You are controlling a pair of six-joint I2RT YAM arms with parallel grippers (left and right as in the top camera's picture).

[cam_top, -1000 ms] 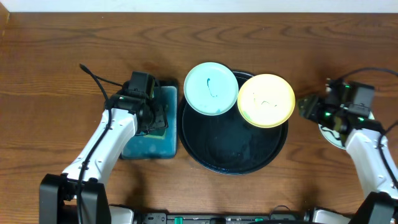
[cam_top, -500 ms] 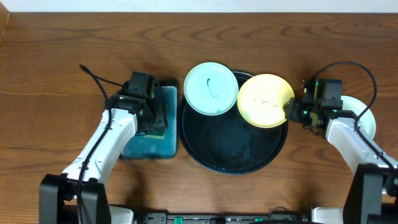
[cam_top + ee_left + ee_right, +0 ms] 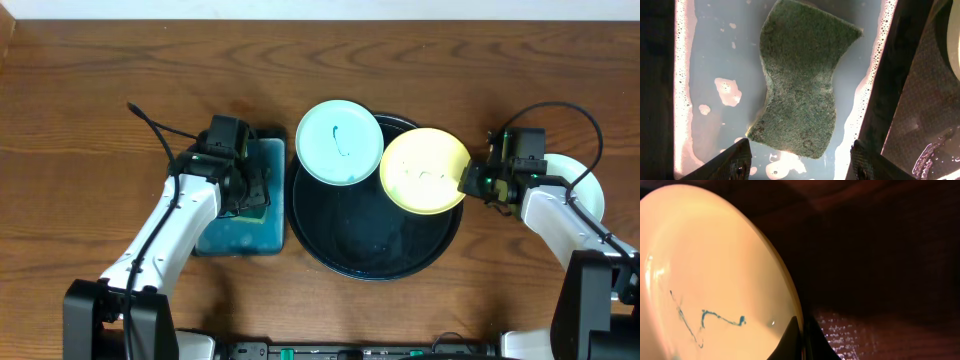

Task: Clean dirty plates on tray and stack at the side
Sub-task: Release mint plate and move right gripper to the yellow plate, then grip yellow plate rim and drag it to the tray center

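Observation:
A pale yellow plate (image 3: 422,170) rests on the right rim of the round black tray (image 3: 360,240). My right gripper (image 3: 470,181) is shut on that plate's right edge. In the right wrist view the yellow plate (image 3: 715,275) tilts up, a thin teal smear (image 3: 705,317) on its face, and my right gripper (image 3: 802,332) pinches its rim. A pale mint plate (image 3: 340,142) with a teal mark lies on the tray's upper left rim. My left gripper (image 3: 246,190) hangs open over the basin, above a green sponge (image 3: 800,80), its fingertips (image 3: 735,160) not touching it.
The rectangular basin (image 3: 240,235) with soapy blue-green water (image 3: 715,60) stands left of the tray. Another pale plate (image 3: 588,188) lies on the wooden table at the far right, partly hidden by my right arm. A black cable (image 3: 150,125) runs over the left arm.
My right gripper moved left from the far-right plate to the yellow plate's edge and shut on its rim. The yellow plate has shifted slightly left and down. The left arm has not moved.

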